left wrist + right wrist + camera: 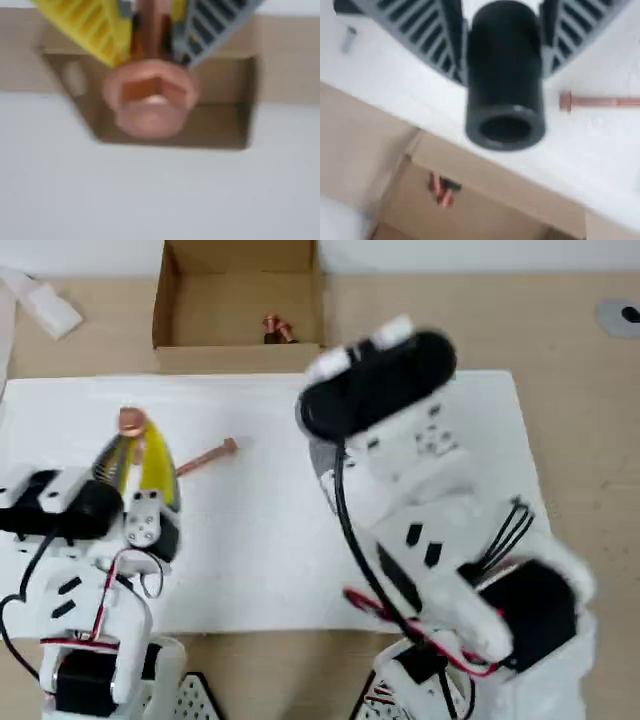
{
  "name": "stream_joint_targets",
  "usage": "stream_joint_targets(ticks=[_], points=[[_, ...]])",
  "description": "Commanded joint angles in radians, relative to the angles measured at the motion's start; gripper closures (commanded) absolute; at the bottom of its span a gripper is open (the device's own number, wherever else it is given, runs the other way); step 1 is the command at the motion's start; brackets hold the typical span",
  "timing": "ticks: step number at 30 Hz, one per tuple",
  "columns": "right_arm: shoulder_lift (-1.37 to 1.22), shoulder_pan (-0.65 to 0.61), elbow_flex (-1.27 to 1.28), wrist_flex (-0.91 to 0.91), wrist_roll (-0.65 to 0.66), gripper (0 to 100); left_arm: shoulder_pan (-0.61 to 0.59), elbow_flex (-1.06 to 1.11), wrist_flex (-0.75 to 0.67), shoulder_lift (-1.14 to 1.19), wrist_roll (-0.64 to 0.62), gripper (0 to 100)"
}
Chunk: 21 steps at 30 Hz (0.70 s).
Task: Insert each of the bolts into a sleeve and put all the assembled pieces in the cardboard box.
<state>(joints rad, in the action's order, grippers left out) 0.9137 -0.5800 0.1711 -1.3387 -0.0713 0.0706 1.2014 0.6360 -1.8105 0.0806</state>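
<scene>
Black sleeve [504, 80] sits clamped in the right gripper [502, 70], just short of the cardboard box [240, 358]; left gripper [150, 40] pinches a copper bolt [151, 97] by its shank, head outermost; presented so, or slightly off-axis, it would likely butt the sleeve's rim and slip free.

A light wooden table [590, 440] fills the scene, and a white mat [260, 560] lies flat across its middle, leaving bare wood along the far side and to the right. A pale white band [450, 255] runs along the table's far edge. A small white object [45, 302] lies at the far left corner and a grey disc [620, 317] at the far right edge; the light is soft and even.
</scene>
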Motion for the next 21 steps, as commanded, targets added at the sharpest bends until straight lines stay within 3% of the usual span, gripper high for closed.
stream_joint_targets(ticks=[1, 5, 9, 16, 21], points=[[0.240, -0.010, 0.478, 0.325, -0.003, 98.9, 0.037, -0.101, -0.021, -0.007, -0.011, 100], [0.446, -0.016, 0.885, 0.644, -0.003, 98.9, 0.043, -0.144, -0.021, -0.007, -0.025, 100], [0.578, -0.021, 1.155, 0.862, -0.006, 98.9, 0.087, -0.196, -0.021, -0.007, -0.115, 100], [0.631, -0.176, 1.287, 0.898, -0.009, 98.9, 0.252, -0.192, -0.026, 0.018, -0.121, 100], [0.638, -0.196, 1.290, 0.898, -0.009, 98.9, 0.293, -0.190, -0.029, 0.124, -0.123, 100]])
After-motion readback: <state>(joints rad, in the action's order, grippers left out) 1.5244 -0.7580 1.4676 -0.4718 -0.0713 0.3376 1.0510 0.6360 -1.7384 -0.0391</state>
